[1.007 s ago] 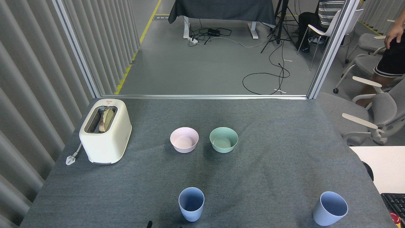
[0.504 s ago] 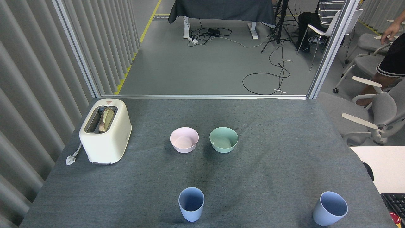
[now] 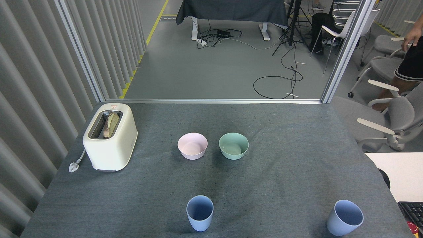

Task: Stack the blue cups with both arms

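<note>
Neither pincer shows in the head view, so their state cannot be told. Both blue cups stand upright on the grey bench (image 3: 284,158), well apart. One blue cup (image 3: 200,213) stands in front of the pink bowl (image 3: 192,146); the other blue cup (image 3: 344,217) stands far right of it, near the bench's right edge. The mint-green bowl (image 3: 233,145) stands just right of the pink bowl, the toaster (image 3: 110,137) well to its left.

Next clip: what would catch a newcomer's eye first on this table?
Probably the cream plastic toaster at the far left with a bread slice in its slot, then the pink bowl and mint-green bowl side by side mid-table. Two upright pale-blue tumblers stand apart at the near edge, one central, one far right; no grippers show.
</note>
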